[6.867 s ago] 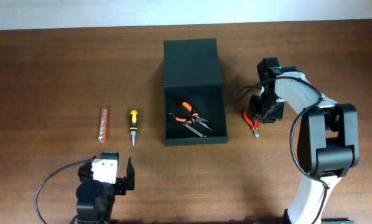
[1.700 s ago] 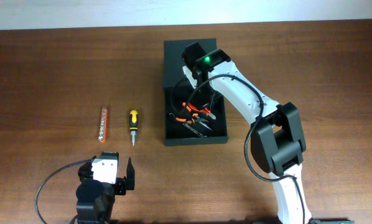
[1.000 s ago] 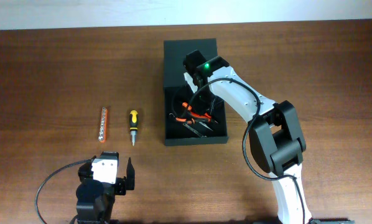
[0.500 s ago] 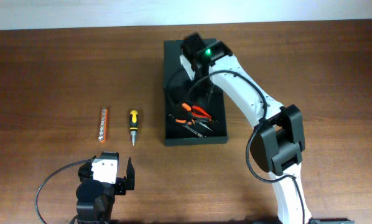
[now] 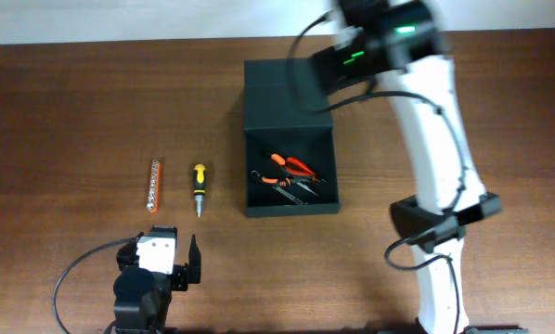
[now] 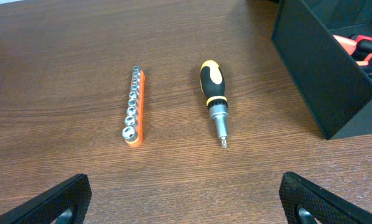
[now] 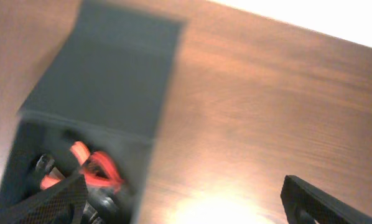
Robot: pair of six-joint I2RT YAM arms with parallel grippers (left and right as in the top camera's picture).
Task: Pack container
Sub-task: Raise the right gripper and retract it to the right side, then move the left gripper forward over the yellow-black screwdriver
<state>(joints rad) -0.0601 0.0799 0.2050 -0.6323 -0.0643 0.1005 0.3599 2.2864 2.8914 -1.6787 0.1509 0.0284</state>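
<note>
Container (image 5: 291,208), a dark green-black matte box, sits mid-table, flap open toward 12 o'clock. My left pincer (image 6: 185,182) and right pincer (image 7: 185,184) gape empty. Yellow-black screwdriver (image 5: 199,188) at its 9 o'clock could roll if clipped.

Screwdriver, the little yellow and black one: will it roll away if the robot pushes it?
Probably yes, if nudged sideways: the screwdriver has a rounded handle and lies flat on the smooth wooden table. Pushed along its length it would more likely slide. It looks stiff and short, so it should not bend when lifted.
</note>
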